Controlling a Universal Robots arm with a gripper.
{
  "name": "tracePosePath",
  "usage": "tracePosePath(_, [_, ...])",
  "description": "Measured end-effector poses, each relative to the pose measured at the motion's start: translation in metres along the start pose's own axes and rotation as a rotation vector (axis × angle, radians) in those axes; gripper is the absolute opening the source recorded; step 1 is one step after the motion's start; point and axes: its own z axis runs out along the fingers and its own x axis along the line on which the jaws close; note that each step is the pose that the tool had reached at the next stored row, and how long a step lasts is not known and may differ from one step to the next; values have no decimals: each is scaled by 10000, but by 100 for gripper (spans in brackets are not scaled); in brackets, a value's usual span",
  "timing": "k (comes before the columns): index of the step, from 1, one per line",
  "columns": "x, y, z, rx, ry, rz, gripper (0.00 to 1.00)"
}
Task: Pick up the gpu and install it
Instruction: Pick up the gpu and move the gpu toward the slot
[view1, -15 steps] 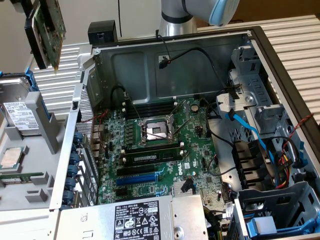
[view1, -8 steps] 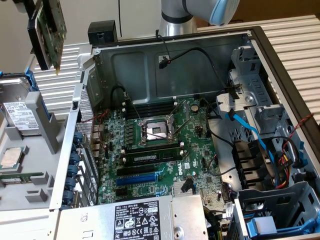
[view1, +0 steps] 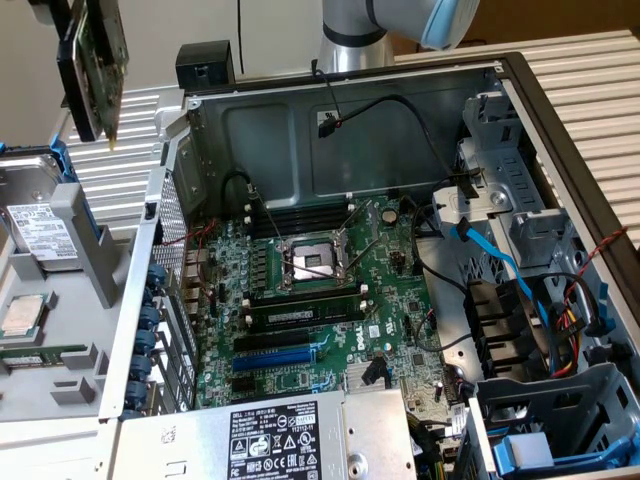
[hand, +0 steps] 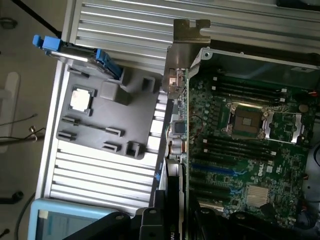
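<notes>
The gpu (view1: 95, 60), a small green card with a black cooler, hangs tilted in the air at the exterior view's upper left, above and outside the open computer case (view1: 300, 110). In the wrist view the gpu (hand: 175, 145) appears edge-on, its silver bracket (hand: 179, 55) pointing away from the camera. My gripper (hand: 172, 217) is shut on the card's near end. The card hovers over the case's side wall, beside the green motherboard (hand: 250, 145).
The motherboard (view1: 320, 300) lies in the case with a bare CPU socket (view1: 312, 262) and a blue slot (view1: 285, 355). A grey tray (view1: 60, 290) holds a hard drive (view1: 35, 225) and a processor (view1: 20, 315). The power supply (view1: 260, 440) and cables (view1: 490, 250) crowd the case.
</notes>
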Motion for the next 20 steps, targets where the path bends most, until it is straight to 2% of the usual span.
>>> tracePosePath(2, [-9,-1,-1,-2,67,-154,27])
tracePosePath(5, [-11,-2,0,10,101,-466,27])
tracePosePath(9, [-18,-3,-1,16,103,-519,27])
tracePosePath(13, [-43,-7,-3,45,106,-1016,27])
tracePosePath(20, [-168,-39,-10,65,129,-1395,27])
